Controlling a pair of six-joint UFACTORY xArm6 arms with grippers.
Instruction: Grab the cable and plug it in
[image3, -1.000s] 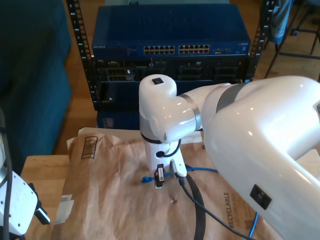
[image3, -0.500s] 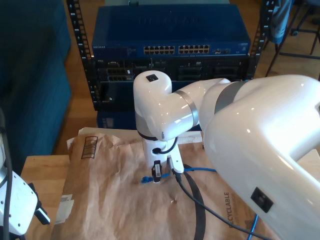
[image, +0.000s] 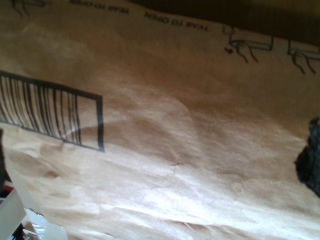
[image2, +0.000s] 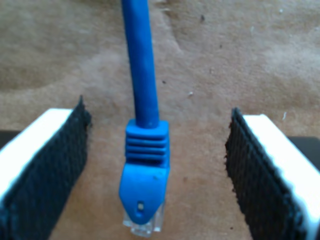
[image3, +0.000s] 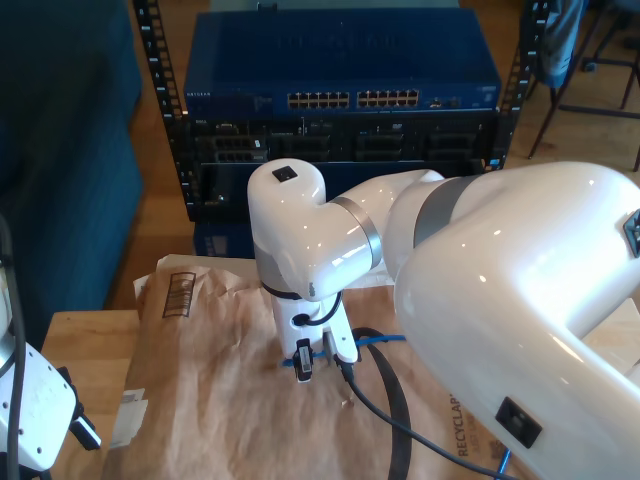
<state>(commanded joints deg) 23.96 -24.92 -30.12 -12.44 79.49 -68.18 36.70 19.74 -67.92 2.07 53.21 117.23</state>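
Note:
The cable's blue plug (image2: 145, 170) lies flat on brown paper, its clear tip nearest the camera and the cord (image2: 141, 60) running away from it. My second gripper (image2: 157, 172) is open, and its black pads (image2: 55, 170) stand on either side of the plug without touching it. In the exterior view my second gripper (image3: 318, 358) reaches down to the paper at the cable's end (image3: 292, 363), and the cable (image3: 385, 340) trails off toward the exterior view's right. A dark pad (image: 311, 160) of my first gripper shows over bare paper.
A rack with a blue network switch and its rows of ports (image3: 350, 100) stands behind the table. Brown packing paper (image3: 220, 410) with a barcode (image3: 180, 295) covers the wooden table (image3: 85, 340). A thick black robot cable (image3: 400, 425) lies beside the gripper.
The second arm has swung toward the exterior view's left and come lower and nearer, bringing its gripper down around the cable's plug end.

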